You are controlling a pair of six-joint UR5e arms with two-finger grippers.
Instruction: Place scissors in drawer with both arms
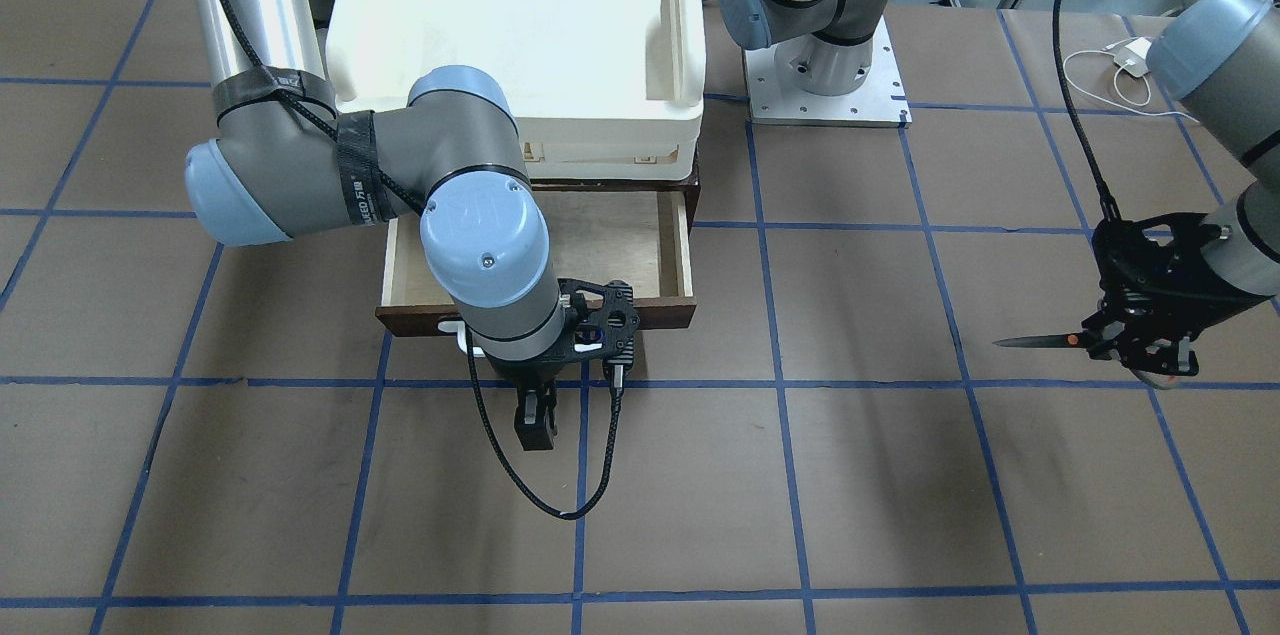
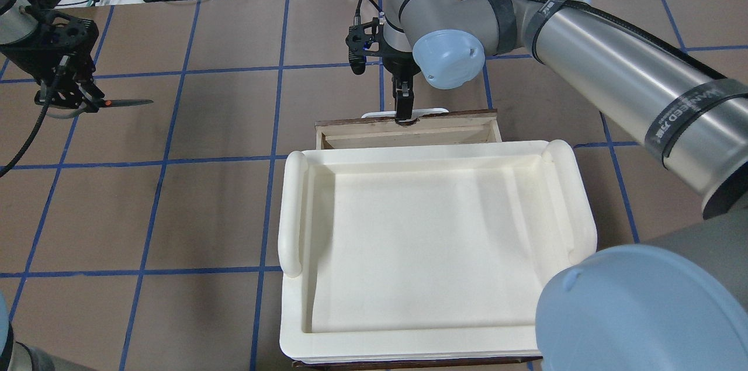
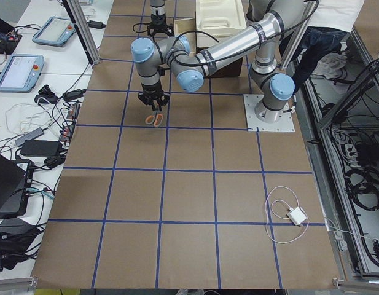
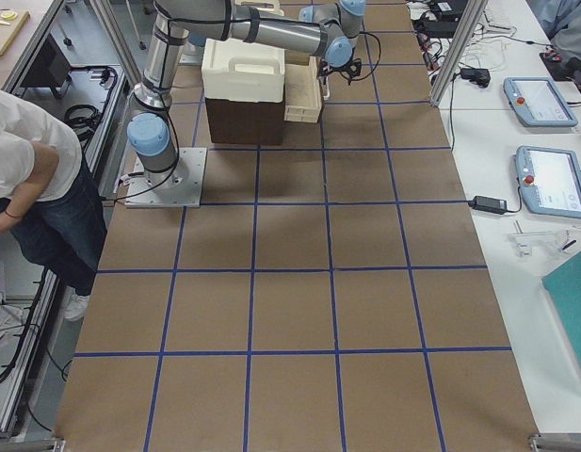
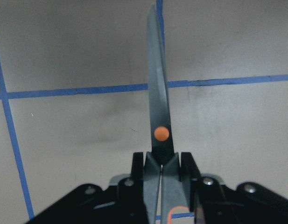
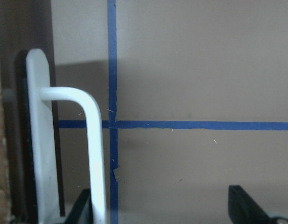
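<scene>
Gripping the scissors [image 5: 158, 93] just behind the orange pivot dot, the left pincer [image 5: 161, 161] is clamped across the grey shanks. The blades are shut together. An offset shadow in the wrist view suggests they hang clear of the tabletop [image 1: 850, 495].

Overhead view: the scissors sit at about 9 o'clock from the drawer [image 2: 409, 140], well apart from it. Long axis level, tips toward 3 o'clock, loops toward 9.

Drawer is pulled out, pale floor exposed. Right pincer [image 2: 403, 108] is at its 12 o'clock edge, jaws spread, with the white handle [image 6: 94, 149] close beside one finger. Contact cannot be told.

Judgement: light, stiff and slick on the blades. The shank hold near the pivot looks sound, as it keeps the blades shut. The sharp tip may catch the drawer wall.
</scene>
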